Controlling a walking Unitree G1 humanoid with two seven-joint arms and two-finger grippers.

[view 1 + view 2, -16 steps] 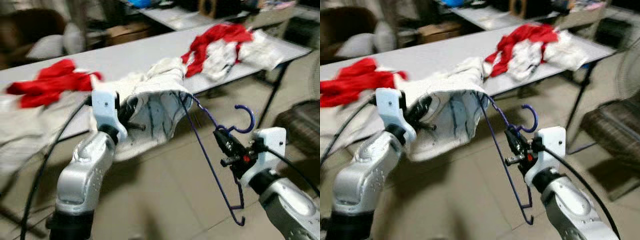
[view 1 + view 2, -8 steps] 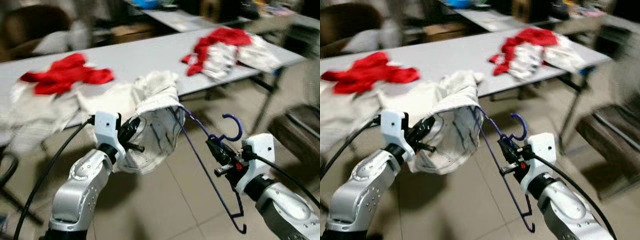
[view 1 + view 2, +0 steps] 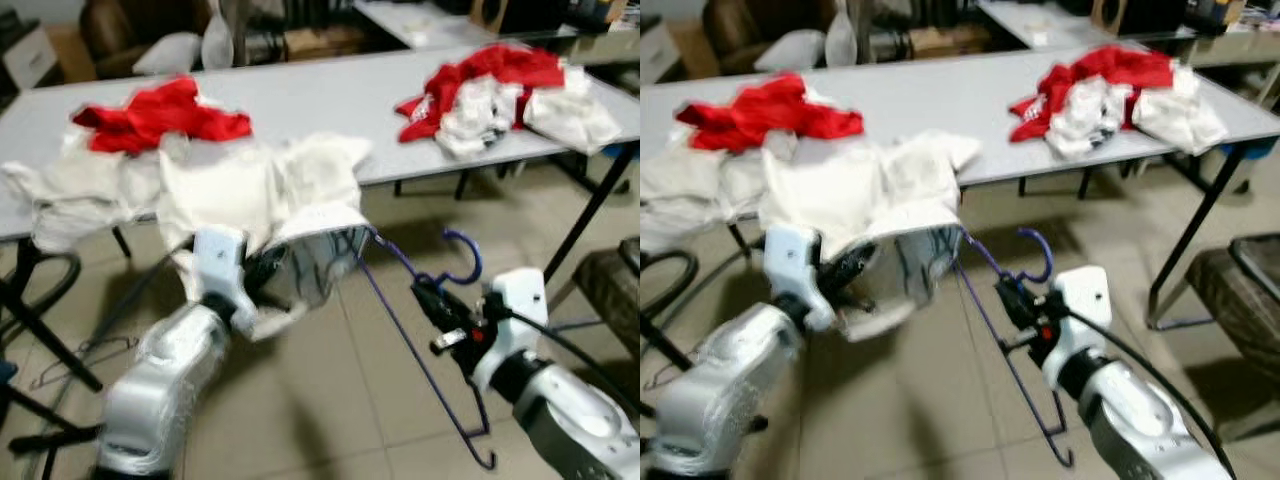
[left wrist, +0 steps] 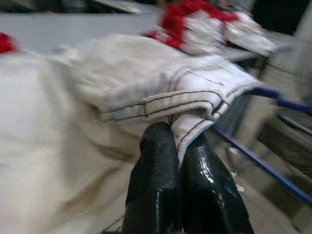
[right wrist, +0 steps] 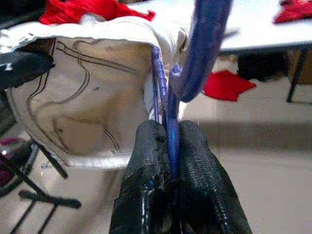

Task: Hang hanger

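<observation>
A blue wire hanger (image 3: 420, 340) hangs in the air in front of the grey table (image 3: 310, 100), hook up. My right gripper (image 3: 428, 296) is shut on the hanger's neck just below the hook (image 5: 171, 127). One hanger arm reaches into the opening of a white garment (image 3: 300, 255) that trails off the table edge. My left gripper (image 4: 178, 146) is shut on the garment's stitched hem, holding it up to the left of the hanger. The rest of the white garment (image 3: 865, 185) lies on the table.
Red cloth (image 3: 160, 110) lies at the table's left, and a red and white heap (image 3: 500, 90) at its right. A table leg (image 3: 590, 215) stands to the right, a dark chair (image 3: 610, 290) beside it. A wire hanger (image 3: 80, 360) lies on the tiled floor at the left.
The camera has swung and pulled back, so the table now sits more level and further off. Both grippers keep their holds; the garment and hanger stay together.
</observation>
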